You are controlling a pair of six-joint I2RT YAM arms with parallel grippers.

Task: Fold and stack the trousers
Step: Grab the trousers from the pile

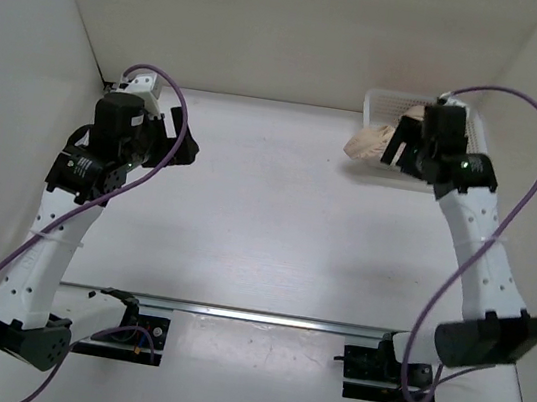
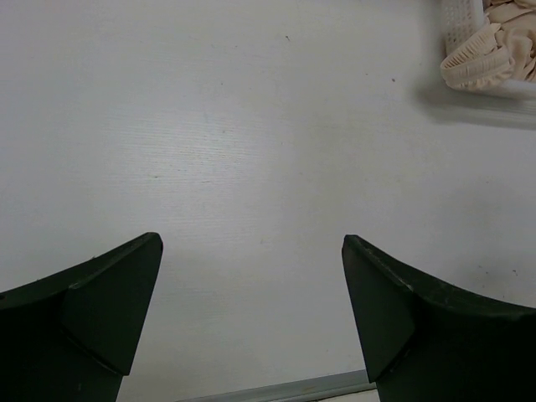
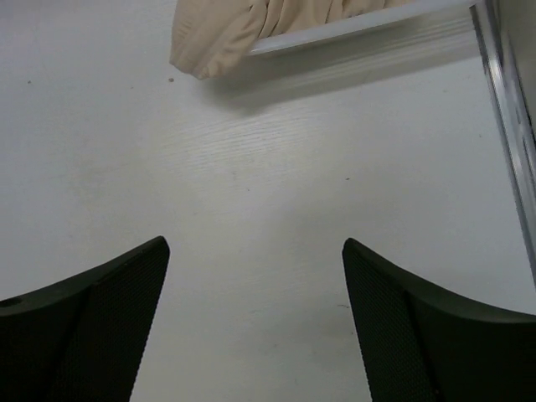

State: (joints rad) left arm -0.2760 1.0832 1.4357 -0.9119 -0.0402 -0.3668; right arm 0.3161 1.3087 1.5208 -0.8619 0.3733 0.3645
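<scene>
1. The left arm stands at the left side of the table [image 1: 265,221], its wrist turned toward the middle. The left gripper [image 1: 184,146] is released: its jaws are spread wide, with nothing between them and only bare white tabletop below in the left wrist view [image 2: 251,243].
2. A metal rail [image 1: 261,315] runs along the near edge of the table, between the two arm bases.
3. The trousers [image 1: 370,141] are bunched up in a white mesh basket [image 1: 382,101] at the far right corner of the table. One beige fold hangs out over the basket's left rim. I cannot tell whether that fold touches the tabletop. The left wrist view shows the same bundle [image 2: 492,50] in the basket [image 2: 459,21] at its upper right.
4. The right gripper [image 1: 398,148] is held high above the table in front of the basket, tilted toward the left. It is released too, with its jaws wide apart and grasping nothing. In its own view [image 3: 255,243], the trousers [image 3: 216,35] and the basket's rim [image 3: 368,23] lie beyond the fingertips, apart from them.
</scene>
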